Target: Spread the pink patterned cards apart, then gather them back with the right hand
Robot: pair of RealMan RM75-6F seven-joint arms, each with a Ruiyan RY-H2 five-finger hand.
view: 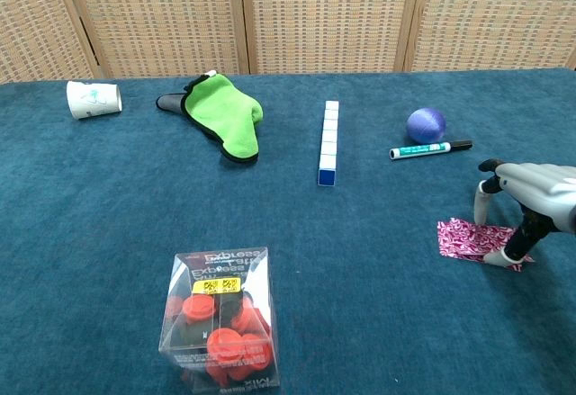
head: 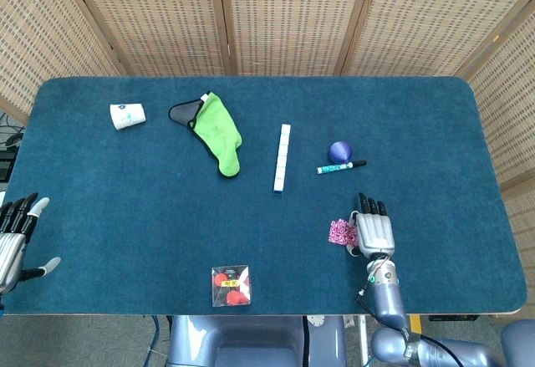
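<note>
The pink patterned cards (head: pixel 340 232) lie together near the table's front right, partly covered from above; in the chest view the pink cards (view: pixel 461 237) show as one overlapping patch. My right hand (head: pixel 374 231) lies over their right part with fingers stretched forward. From the chest, the right hand (view: pixel 529 202) arches over the cards, and its fingertips (view: pixel 481 216) touch down on them. My left hand (head: pixel 15 240) hangs off the table's left front edge, fingers spread, holding nothing.
A purple ball (head: pixel 339 151) and a marker (head: pixel 341 167) lie behind the cards. A row of white blocks (head: pixel 282 158) runs down the middle. A green mitt (head: pixel 219 137) and a tipped white cup (head: pixel 128 116) sit far left. A clear box of red pieces (head: pixel 230 286) stands at the front.
</note>
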